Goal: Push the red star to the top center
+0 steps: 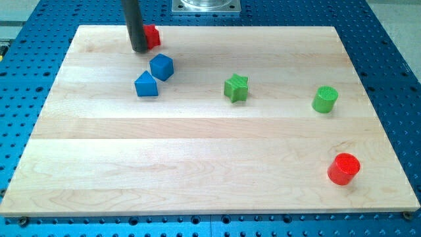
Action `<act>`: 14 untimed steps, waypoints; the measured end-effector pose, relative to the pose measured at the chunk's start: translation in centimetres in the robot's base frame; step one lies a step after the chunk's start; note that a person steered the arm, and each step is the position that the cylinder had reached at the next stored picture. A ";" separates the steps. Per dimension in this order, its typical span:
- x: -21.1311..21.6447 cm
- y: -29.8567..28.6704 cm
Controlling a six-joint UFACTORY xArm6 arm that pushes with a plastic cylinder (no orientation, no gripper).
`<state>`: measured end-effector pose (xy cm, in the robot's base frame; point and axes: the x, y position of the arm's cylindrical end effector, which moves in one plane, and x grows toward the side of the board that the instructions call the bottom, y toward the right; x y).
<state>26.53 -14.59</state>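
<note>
A red block, the red star, sits near the board's top left; its left part is hidden behind my rod, so its shape is hard to make out. My tip rests on the board right at the red block's left side, touching or nearly touching it. The rod rises out of the view's top.
Two blue blocks lie just below: a blue cube-like block and a blue pointed block. A green star sits at centre, a green cylinder at the right, a red cylinder at the bottom right. The wooden board lies on a blue perforated table.
</note>
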 end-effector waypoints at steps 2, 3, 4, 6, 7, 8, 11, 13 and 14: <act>-1.9 -7.1; -1.9 -0.1; -2.6 0.2; -2.9 4.5; -2.9 6.4; -4.0 2.3; -4.2 12.0; -2.9 12.9; -1.2 14.3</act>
<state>25.31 -0.24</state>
